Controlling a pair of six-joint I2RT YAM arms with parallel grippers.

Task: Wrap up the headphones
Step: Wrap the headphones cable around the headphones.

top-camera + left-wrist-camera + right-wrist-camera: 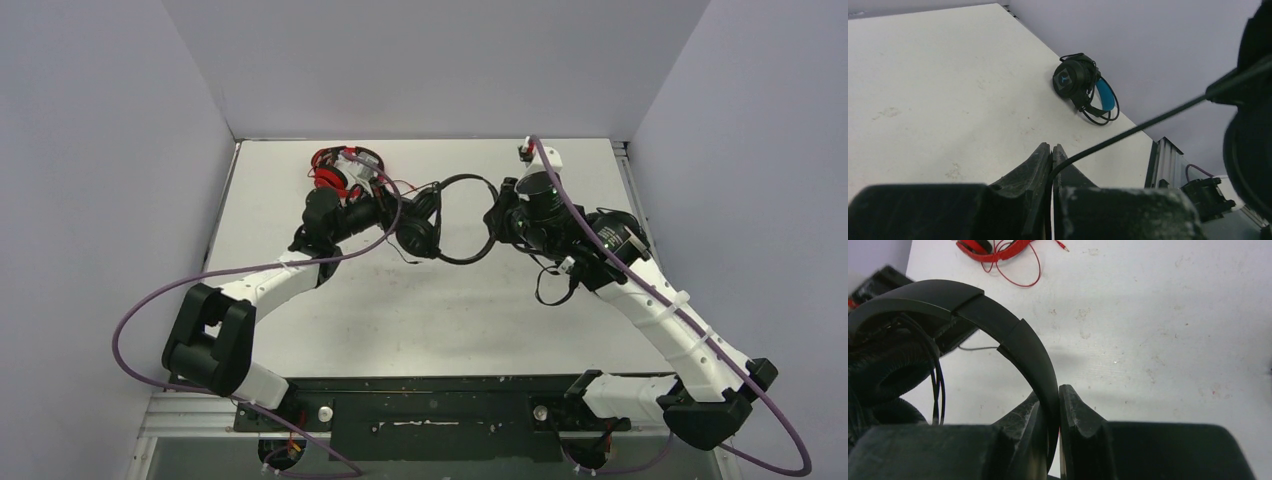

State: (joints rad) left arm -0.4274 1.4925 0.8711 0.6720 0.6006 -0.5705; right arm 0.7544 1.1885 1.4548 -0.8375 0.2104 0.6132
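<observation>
Black headphones, at mid-counter, headband clamped in the right claw, cable pinched taut in the closed left claw: wrapping seemingly under way, unfinished; red headphones far left, cord sprawled loose, apparently pending; blue-banded headphones by the wall, cord gathered close.

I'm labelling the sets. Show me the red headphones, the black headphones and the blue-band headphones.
red headphones (975,250), right wrist view, on its red body.
black headphones (1008,332), right wrist view, on the headband.
blue-band headphones (1066,80), left wrist view, on the earcup.
</observation>
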